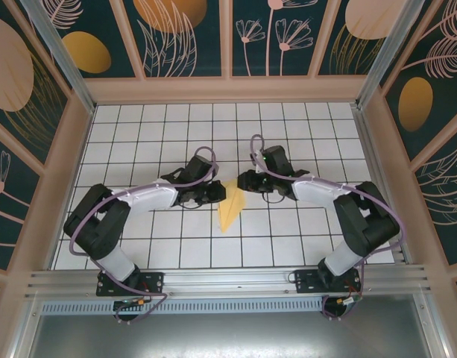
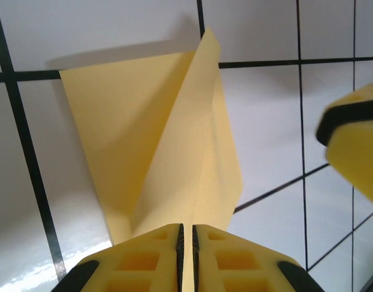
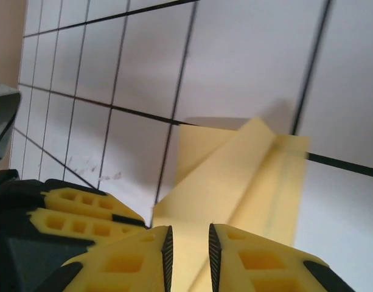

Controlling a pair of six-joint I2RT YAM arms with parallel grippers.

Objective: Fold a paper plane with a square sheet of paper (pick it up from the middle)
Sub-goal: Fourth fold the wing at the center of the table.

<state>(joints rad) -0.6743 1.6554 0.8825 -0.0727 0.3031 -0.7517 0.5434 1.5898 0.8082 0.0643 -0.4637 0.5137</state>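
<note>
High overhead, both wrists close over paper

Folded yellow paper on gridded table, beneath left claw, flap raised

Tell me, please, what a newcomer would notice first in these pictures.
The eye goes first to the folded pale-yellow paper, a pointed wedge lying on the white gridded table near its middle, one flap standing up. Next, the left end effector and the right end effector reach inward and come close together at the paper's far end. Around the table, dark walls with large orange plant drawings also draw attention.
</note>
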